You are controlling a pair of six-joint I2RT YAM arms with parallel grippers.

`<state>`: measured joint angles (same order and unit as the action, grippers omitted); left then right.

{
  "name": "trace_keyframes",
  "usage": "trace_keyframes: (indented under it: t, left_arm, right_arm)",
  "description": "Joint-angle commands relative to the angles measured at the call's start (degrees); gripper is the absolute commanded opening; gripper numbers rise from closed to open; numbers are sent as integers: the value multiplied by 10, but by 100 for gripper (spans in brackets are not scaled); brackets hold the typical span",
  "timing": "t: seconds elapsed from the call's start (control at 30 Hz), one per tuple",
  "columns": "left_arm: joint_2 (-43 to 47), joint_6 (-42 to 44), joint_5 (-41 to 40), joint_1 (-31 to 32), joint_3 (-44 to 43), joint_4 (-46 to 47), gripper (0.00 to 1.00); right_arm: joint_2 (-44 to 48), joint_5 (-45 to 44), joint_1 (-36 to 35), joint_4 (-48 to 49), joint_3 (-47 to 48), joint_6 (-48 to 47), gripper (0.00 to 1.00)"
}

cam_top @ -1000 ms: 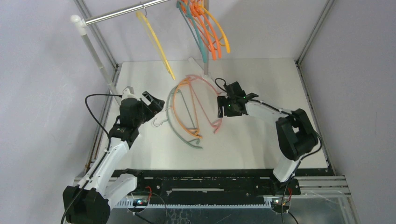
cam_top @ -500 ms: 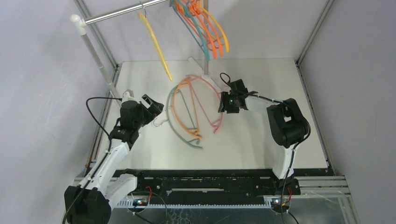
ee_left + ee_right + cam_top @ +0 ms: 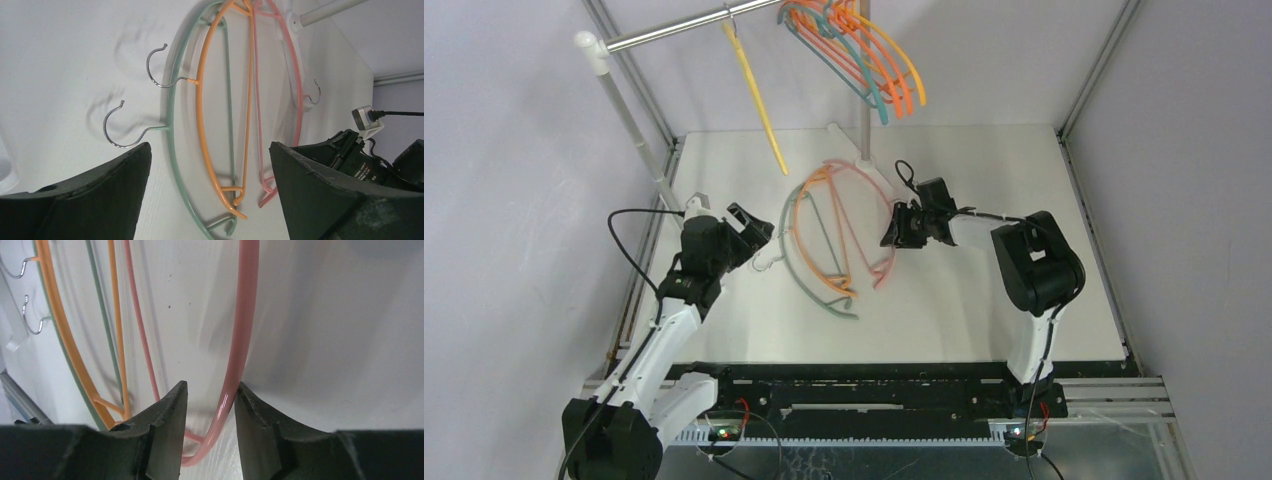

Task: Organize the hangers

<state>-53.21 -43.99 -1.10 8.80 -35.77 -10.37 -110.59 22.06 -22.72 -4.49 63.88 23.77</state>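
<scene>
White table (image 3: 984,300), thin curved hangers (image 3: 248,290) (metal-hooked)

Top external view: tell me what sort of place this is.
Most likely a robot test cell in a lab, not a real wardrobe: two arms bolted at the edge of a white table, plain walls in an aluminium frame, and a silver rail holding coloured hangers.
</scene>
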Motion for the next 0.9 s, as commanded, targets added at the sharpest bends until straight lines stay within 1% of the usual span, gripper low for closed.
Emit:
trace_keyframes:
  t: [0.0,0.2,0.23,0.27,0.33,0.37,0.47,0.67,0.77,0.87]
  left_arm:
    - [9,0,2,-5,9,11,92]
    - [19,5,-2,-5,10,-6,92]
    - [20,6,-3,-5,10,-8,92]
    - [20,6,-3,-5,11,-9,92]
    - [17,7,-1,-5,10,-9,92]
    - [13,7,1,-5,9,-8,92]
    - [5,7,8,-5,4,-2,91]
    - [-3,15,8,-5,-11,6,90]
    - [0,13,11,-5,-17,14,90]
    - [3,9,21,-5,-28,18,89]
  right_arm:
    - [-3,23,-5,20,-35,28,46]
    - [-23,50,-16,75,-36,48,33]
    - [-22,54,-18,82,-38,49,28]
    - [-19,60,-19,91,-43,52,21]
    - [-2,63,-21,112,-62,63,3]
    - [13,52,-23,112,-70,65,0]
    - [75,-9,-37,68,-77,36,0]
    - [223,-172,-68,-94,-43,-39,0]
    - [267,-246,-94,-166,-17,-81,0]
    - [287,-283,-117,-215,-3,-107,0]
